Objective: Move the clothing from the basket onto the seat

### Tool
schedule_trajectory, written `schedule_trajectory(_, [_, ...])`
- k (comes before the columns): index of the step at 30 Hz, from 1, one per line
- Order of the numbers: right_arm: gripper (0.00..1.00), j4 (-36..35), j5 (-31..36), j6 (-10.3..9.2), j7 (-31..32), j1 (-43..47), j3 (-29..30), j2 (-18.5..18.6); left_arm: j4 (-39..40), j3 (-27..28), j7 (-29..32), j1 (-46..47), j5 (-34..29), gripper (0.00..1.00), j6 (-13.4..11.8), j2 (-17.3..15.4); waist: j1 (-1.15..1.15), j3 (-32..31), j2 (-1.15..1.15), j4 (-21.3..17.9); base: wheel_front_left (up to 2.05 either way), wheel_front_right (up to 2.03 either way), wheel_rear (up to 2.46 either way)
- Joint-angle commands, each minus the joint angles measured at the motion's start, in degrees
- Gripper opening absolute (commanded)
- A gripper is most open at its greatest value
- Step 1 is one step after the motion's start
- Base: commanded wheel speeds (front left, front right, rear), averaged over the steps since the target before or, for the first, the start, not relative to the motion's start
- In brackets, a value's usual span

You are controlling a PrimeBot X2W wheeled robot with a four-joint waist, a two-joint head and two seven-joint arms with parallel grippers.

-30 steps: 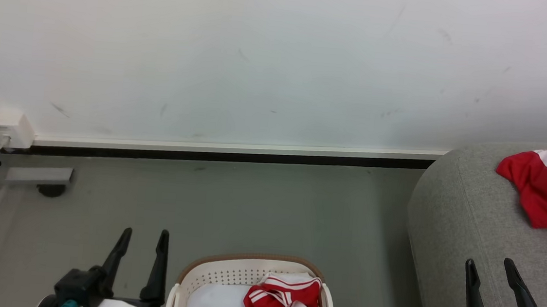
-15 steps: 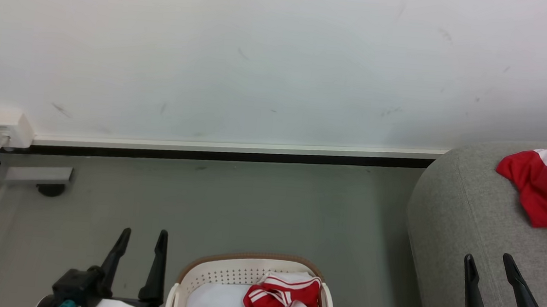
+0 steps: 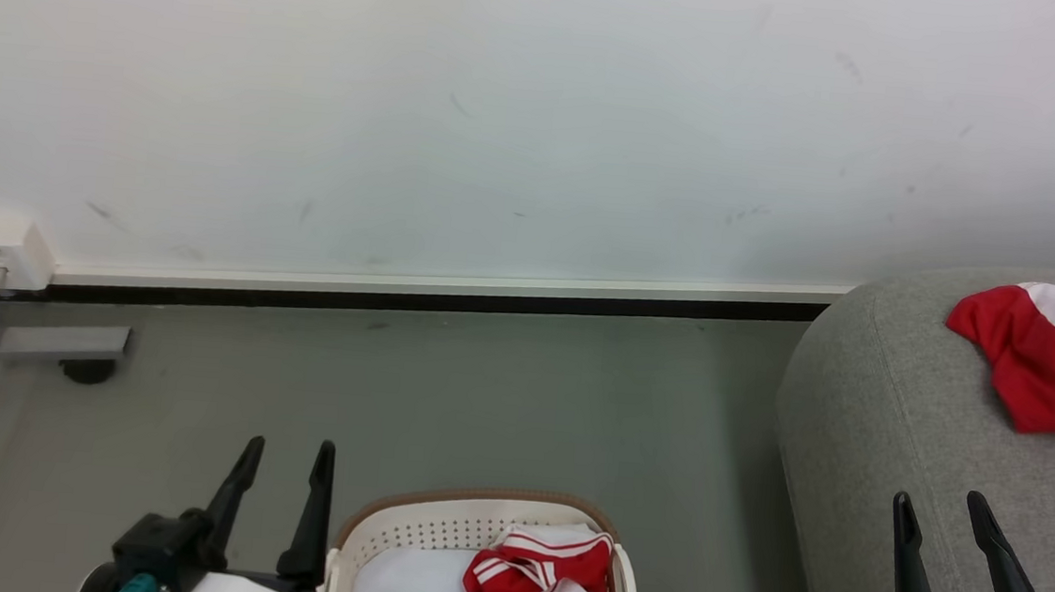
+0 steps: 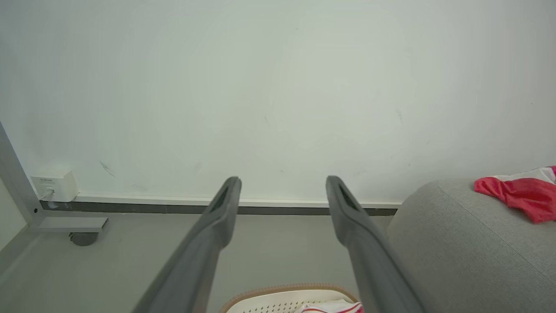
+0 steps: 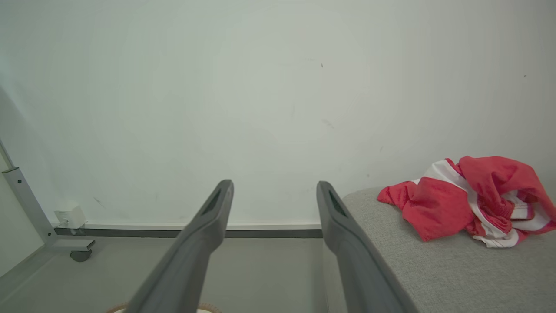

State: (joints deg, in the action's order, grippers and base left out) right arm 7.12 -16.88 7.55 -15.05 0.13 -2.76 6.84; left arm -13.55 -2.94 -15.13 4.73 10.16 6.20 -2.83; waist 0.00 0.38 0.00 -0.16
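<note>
Perforated matt plastic basket with woven-look rim, soft cloth clothing — coarse-weave fabric seat.

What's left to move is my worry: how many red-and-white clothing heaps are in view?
2. One heap lies on the grey sofa at right; a second heap sits in the basket on the floor. More may hide where the basket is cut off.

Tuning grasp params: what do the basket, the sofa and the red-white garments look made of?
Basket: looks like moulded cream plastic, matte, given even rows of holes; brown rim looks woven, maybe moulded. Sofa: grey woven upholstery, visible weave and seam. Garments: thin soft fabric, likely synthetic; crumpled in loose folds.
</note>
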Motion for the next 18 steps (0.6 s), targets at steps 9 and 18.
schedule_trajectory(9, [1.00, -0.5, 0.1, -0.13, -0.2, -1.3, 0.1, -0.1, -0.7, -0.3, 0.0, 1.3, -0.9, 1.00, 0.3, -0.1, 0.00, 1.8, 0.00, -1.8, 0.00, 0.00, 0.00])
schedule_trajectory(18, [1.00, -1.3, 0.6, -0.13, -0.2, -3.4, 0.4, -0.9, -3.3, -1.2, 0.0, 4.2, -2.0, 1.00, 1.0, -0.4, 0.00, 6.6, 0.00, -6.1, 0.00, 0.00, 0.00])
